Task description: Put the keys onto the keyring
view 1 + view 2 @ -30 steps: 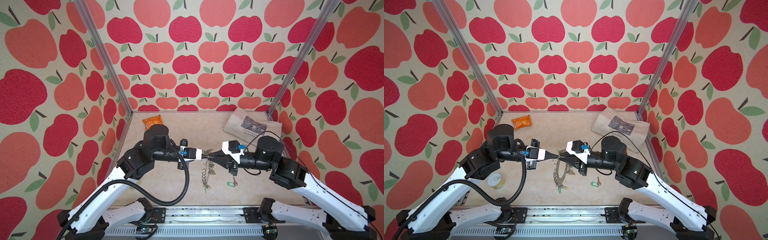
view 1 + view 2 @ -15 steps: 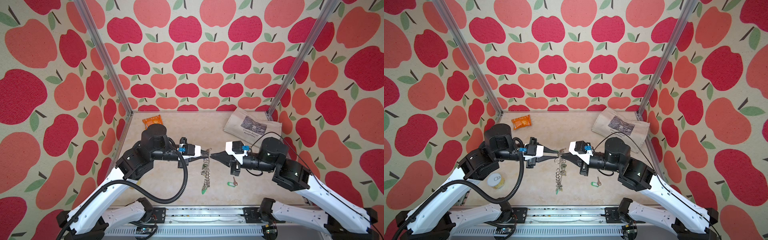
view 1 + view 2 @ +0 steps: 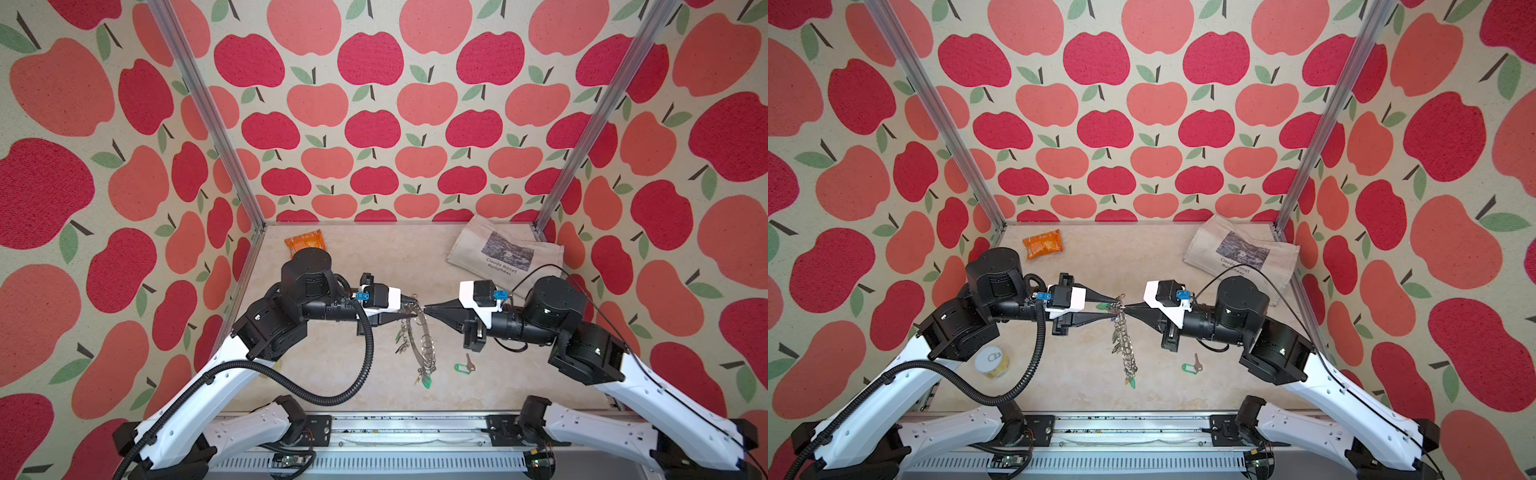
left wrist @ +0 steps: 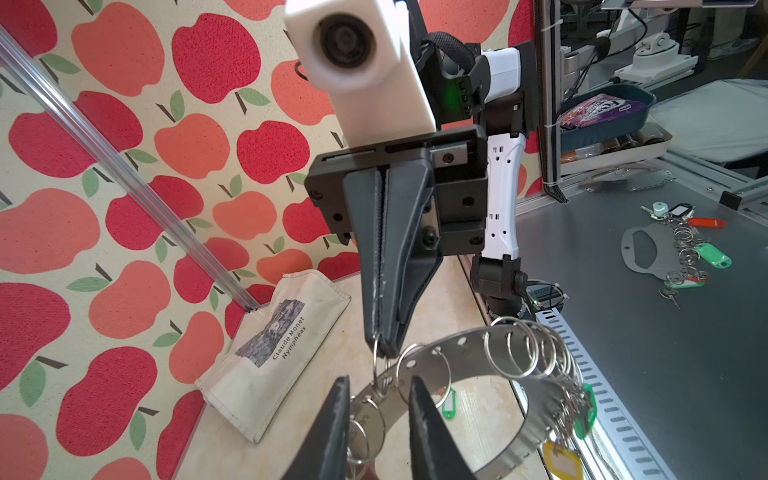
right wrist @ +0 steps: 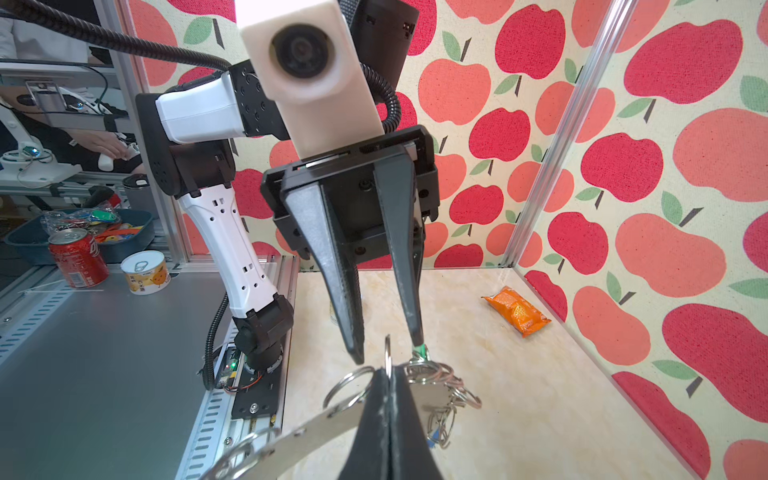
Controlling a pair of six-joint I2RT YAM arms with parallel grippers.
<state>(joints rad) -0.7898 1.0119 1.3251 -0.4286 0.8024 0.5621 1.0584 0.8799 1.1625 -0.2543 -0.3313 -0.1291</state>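
The keyring (image 3: 422,340) (image 3: 1124,345) hangs edge-on above the floor between both arms, its grey metal band (image 4: 511,419) (image 5: 316,428) lined with wire rings. My right gripper (image 5: 388,370) (image 3: 426,308) (image 3: 1127,306) (image 4: 384,349) is shut on one wire ring at its top. My left gripper (image 4: 378,382) (image 3: 409,313) (image 3: 1113,308) (image 5: 388,349) is open, its fingers either side of the band and rings without pinching them. Keys with a green tag (image 3: 427,381) (image 4: 586,411) and a yellow tag (image 4: 561,461) dangle from the rings. A loose key with a green tag (image 3: 462,368) (image 3: 1191,367) lies on the floor to the right.
An orange foil packet (image 3: 305,241) (image 5: 517,311) lies at the back left. A printed canvas bag (image 3: 505,253) (image 4: 274,345) lies at the back right. A small tin can (image 3: 992,362) stands under the left arm. Apple-print walls close three sides.
My left gripper has opened and let go of the keyring and drawn back a little to the left. My right gripper has shut on a wire ring.
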